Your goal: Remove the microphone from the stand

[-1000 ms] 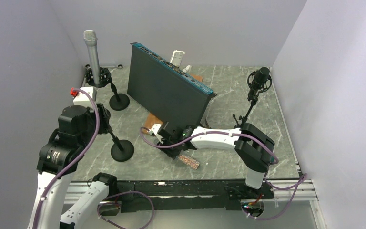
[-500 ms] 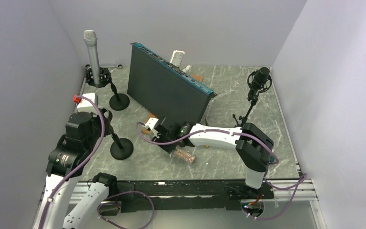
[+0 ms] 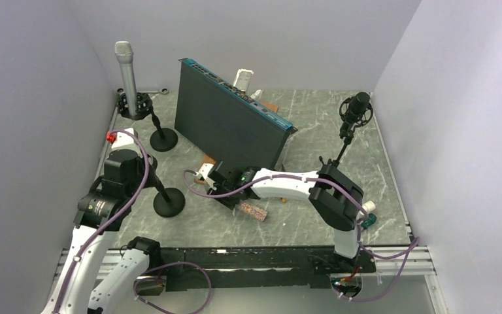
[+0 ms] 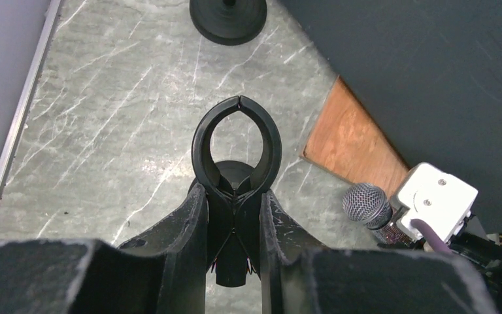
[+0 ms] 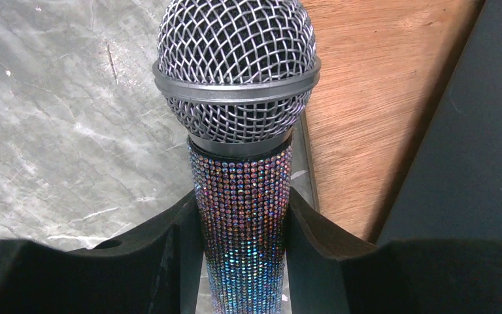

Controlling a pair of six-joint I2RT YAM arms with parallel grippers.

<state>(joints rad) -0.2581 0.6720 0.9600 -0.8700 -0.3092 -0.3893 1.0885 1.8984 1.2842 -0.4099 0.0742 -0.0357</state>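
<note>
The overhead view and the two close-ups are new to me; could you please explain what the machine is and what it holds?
Two robot arms stand at the near edge of a table. The overhead view looks from above and behind; each close-up comes from a wrist camera. The left gripper is shut on the empty clip of a stand. The right gripper grips a glittery microphone. Around them: a dark box, a wooden board, a silver microphone and a black microphone, both on stands.
</note>
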